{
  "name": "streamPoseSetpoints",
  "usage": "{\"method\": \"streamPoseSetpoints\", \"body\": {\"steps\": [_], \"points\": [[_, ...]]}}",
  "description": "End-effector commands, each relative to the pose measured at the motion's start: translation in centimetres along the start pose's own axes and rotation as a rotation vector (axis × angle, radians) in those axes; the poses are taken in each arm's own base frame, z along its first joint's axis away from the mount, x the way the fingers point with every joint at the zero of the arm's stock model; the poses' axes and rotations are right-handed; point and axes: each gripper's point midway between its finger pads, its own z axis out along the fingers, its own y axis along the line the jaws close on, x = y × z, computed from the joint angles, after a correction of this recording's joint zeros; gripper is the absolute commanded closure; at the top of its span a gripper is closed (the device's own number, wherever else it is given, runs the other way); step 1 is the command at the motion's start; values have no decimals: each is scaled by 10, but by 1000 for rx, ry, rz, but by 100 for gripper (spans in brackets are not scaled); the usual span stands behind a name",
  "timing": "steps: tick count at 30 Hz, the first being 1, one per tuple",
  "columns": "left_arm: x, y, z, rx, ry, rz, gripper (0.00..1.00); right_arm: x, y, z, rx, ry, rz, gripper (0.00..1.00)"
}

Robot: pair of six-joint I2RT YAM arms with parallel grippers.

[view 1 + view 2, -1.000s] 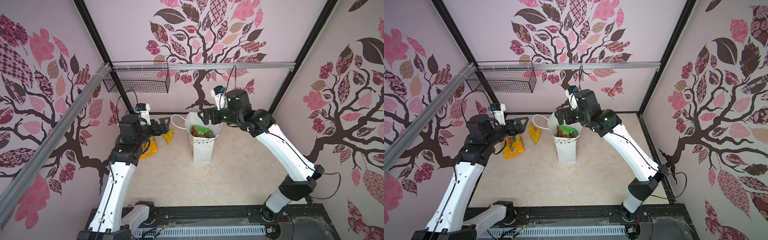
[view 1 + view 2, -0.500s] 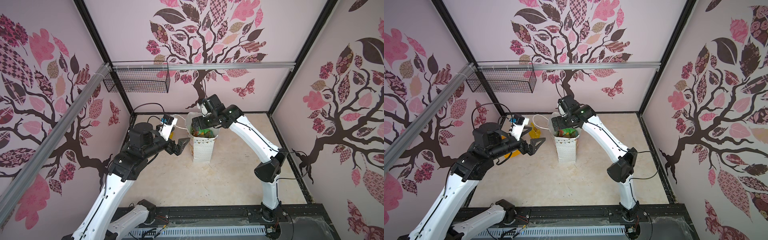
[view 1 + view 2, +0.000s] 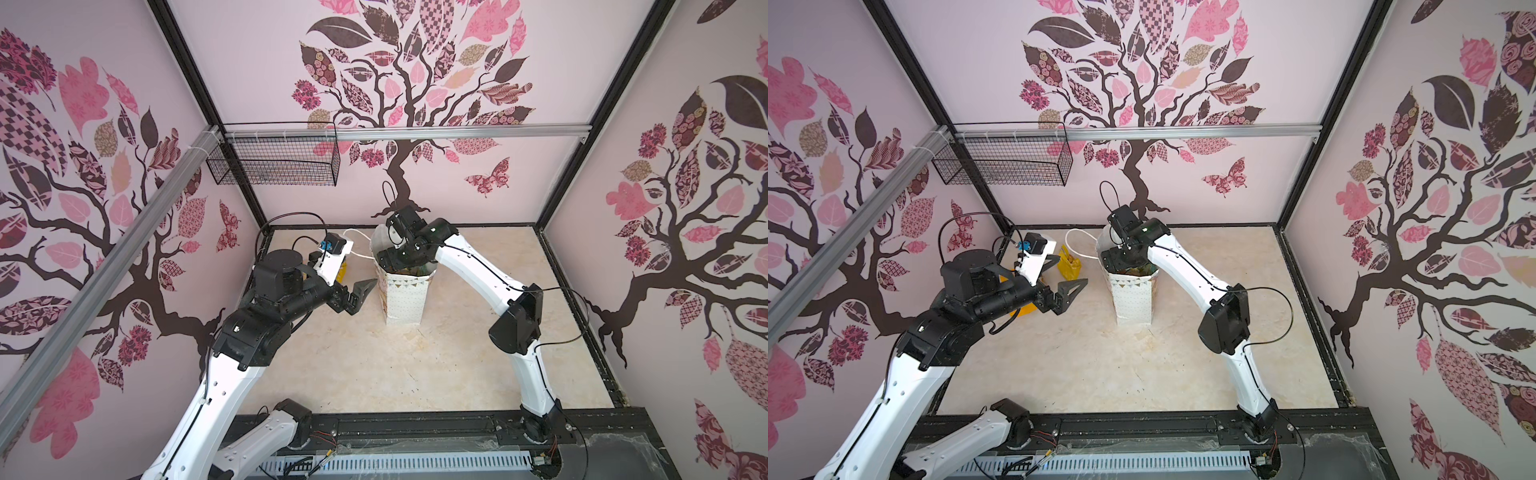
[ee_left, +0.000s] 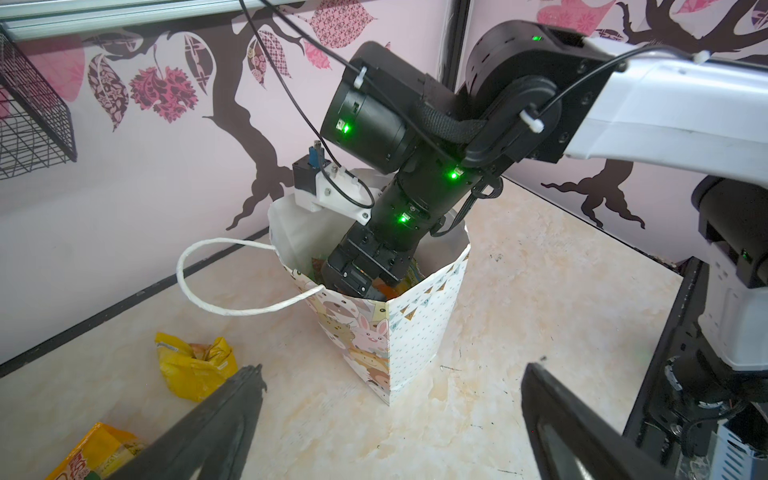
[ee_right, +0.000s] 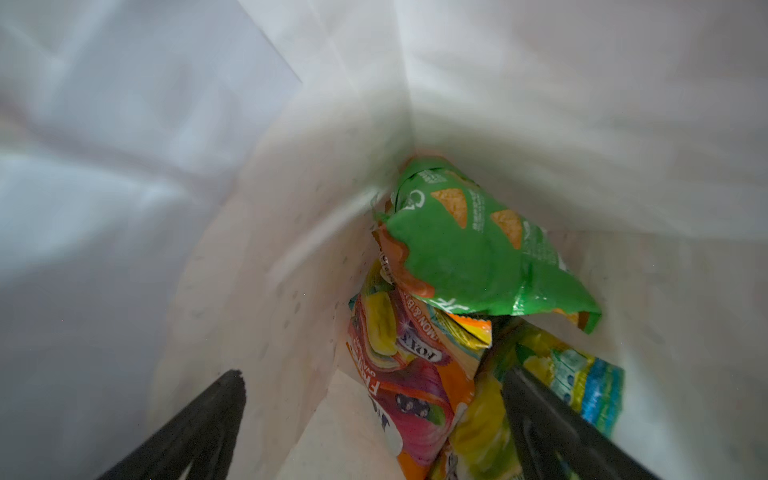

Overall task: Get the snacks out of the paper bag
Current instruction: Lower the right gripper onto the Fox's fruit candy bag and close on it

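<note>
Green packet (image 5: 478, 249) atop other bright snack packets (image 5: 415, 374) deep in the upright white paper bag (image 3: 405, 299) mid-worktop (image 3: 374, 365), right fingers (image 5: 540, 415) spread wide inside the bag, gripping nothing, two yellow packets (image 4: 193, 368) lying left of the bag, left fingers (image 4: 224, 411) wide open, empty, beside the bag

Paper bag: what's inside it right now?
Inside the paper bag: the open right gripper, and a green packet lying over an orange-pink packet and a yellow-teal packet. Anything beneath these three is covered and cannot be seen.
</note>
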Motion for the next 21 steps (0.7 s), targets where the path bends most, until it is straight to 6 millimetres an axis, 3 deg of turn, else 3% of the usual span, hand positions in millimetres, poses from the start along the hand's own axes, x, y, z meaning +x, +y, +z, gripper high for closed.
{"method": "streamPoseSetpoints", "body": {"steps": [1, 18, 21], "points": [[10, 6, 3, -34, 23, 15, 2, 12, -4, 21, 8, 64, -3, 0], [15, 6, 3, -41, 8, -9, 2, 56, -21, 84, 63, 194, 19, 1], [16, 7, 4, -45, 9, -12, 2, 71, -25, 99, 70, 243, 17, 11]]}}
